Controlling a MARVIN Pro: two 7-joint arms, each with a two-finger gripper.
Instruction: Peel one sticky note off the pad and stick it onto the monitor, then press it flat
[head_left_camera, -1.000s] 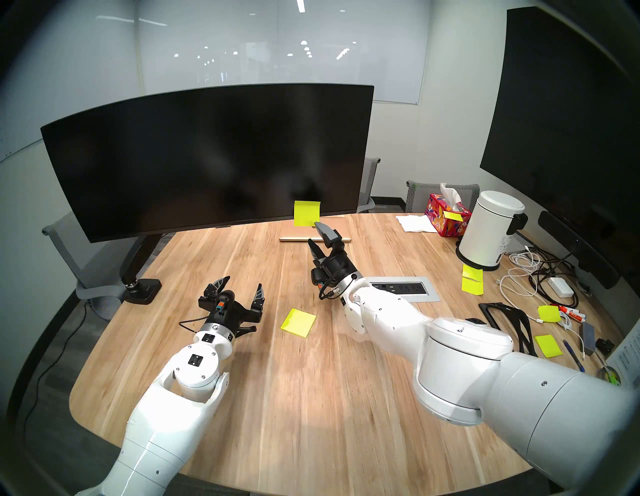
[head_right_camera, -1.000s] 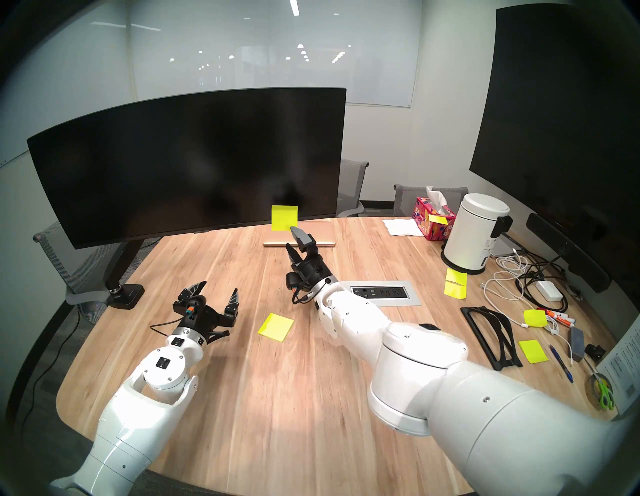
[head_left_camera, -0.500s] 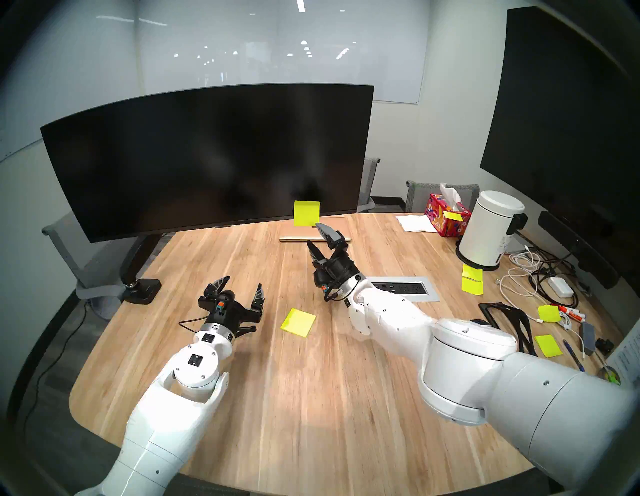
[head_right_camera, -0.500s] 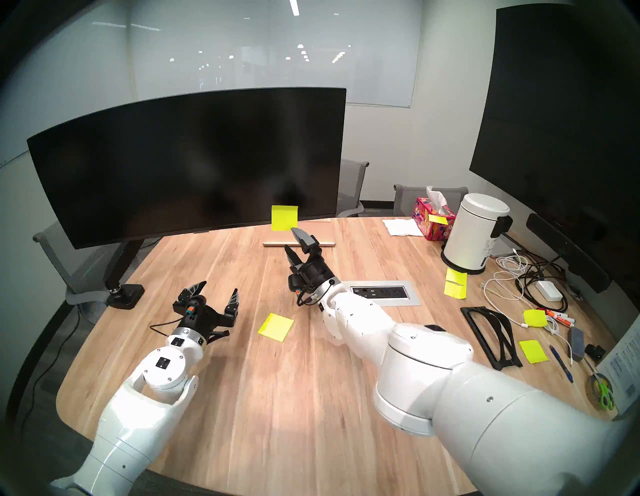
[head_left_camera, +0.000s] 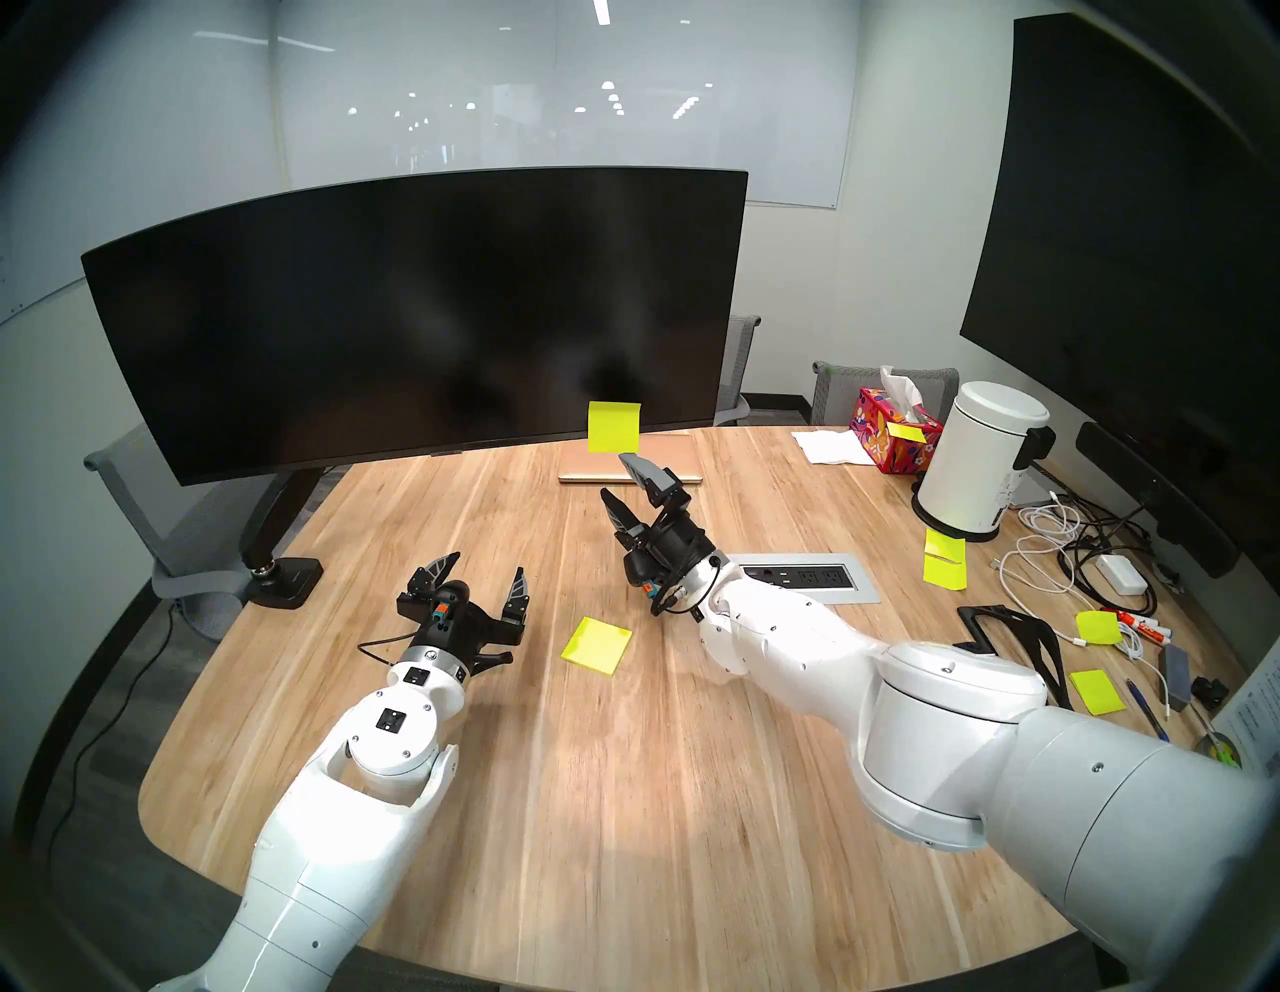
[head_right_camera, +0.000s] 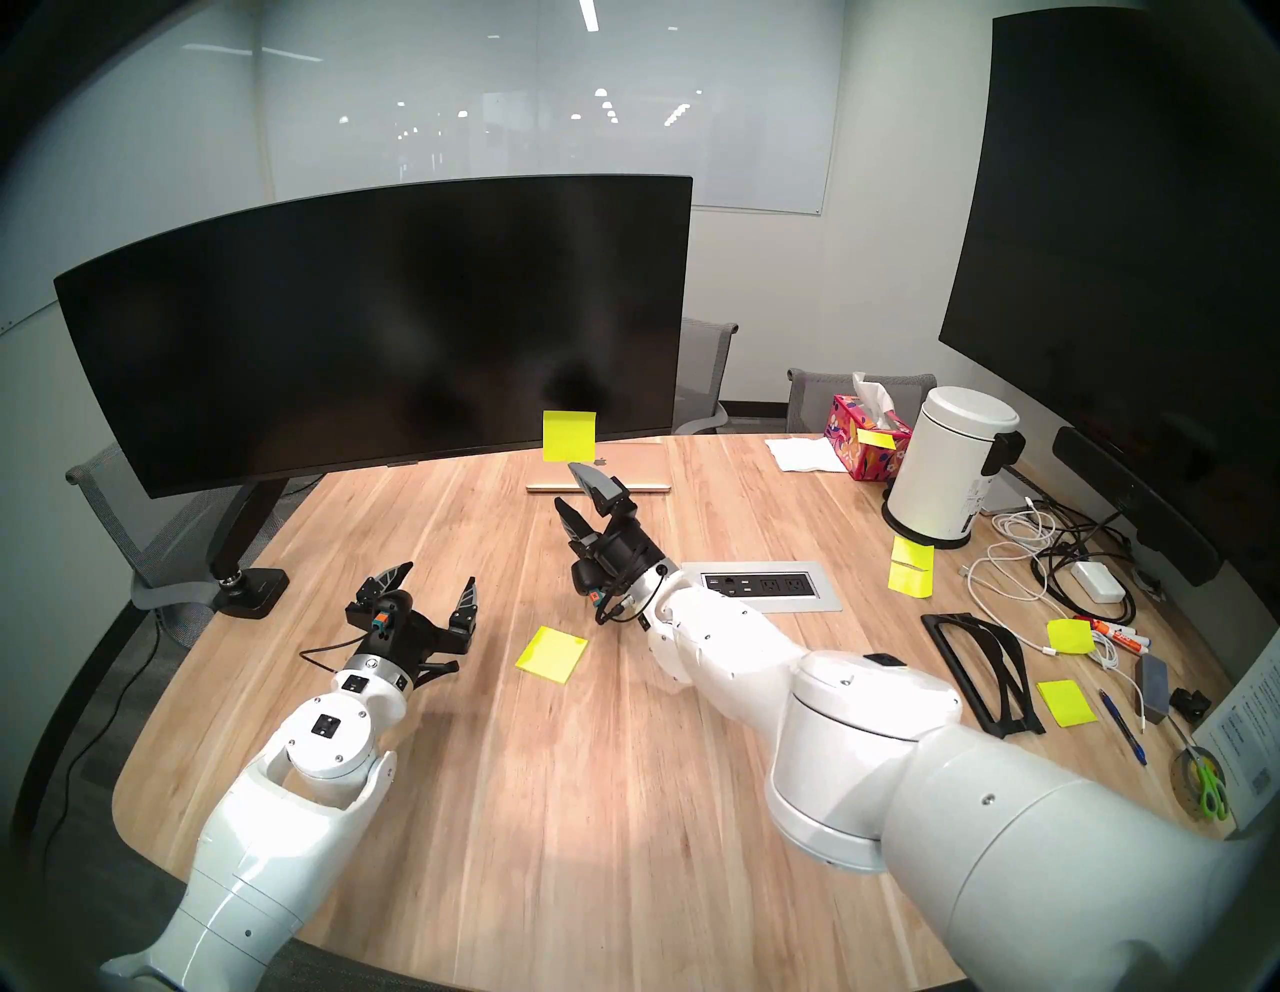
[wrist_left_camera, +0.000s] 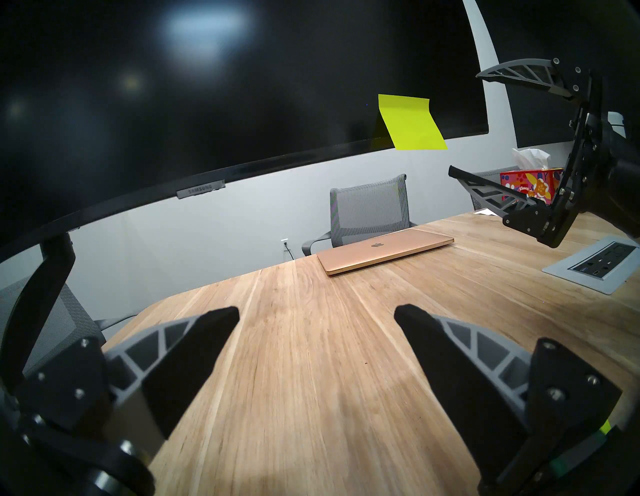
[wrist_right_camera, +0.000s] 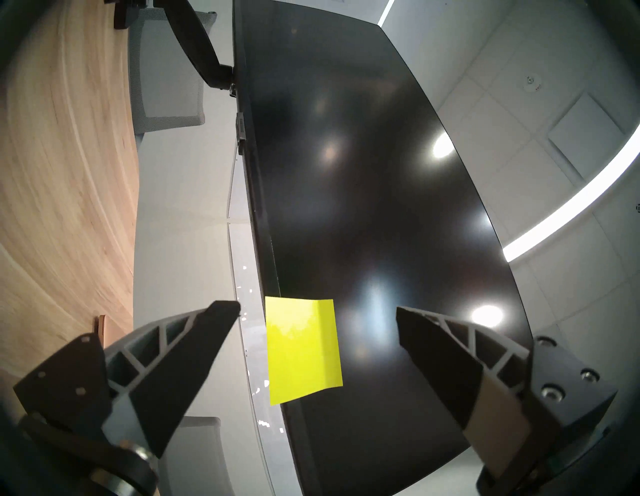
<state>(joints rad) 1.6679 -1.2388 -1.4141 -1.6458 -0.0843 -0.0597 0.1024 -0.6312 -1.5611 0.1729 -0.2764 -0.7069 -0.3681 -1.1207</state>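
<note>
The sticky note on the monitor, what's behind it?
Behind the sticky note is the monitor screen's lower edge; its loose bottom overhangs the closed laptop. The covered glass can't be seen.

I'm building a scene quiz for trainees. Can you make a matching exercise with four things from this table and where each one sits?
Things:
1. note
2. pad
3. laptop
4. tissue box

Places:
A. closed, on the table below the monitor's right end
B. flat on the table between the two arms
C. stuck by its top edge at the monitor's lower edge, bottom hanging free
D. far right of the table, beside the white bin

Pairs: 1-C, 2-B, 3-A, 4-D
</note>
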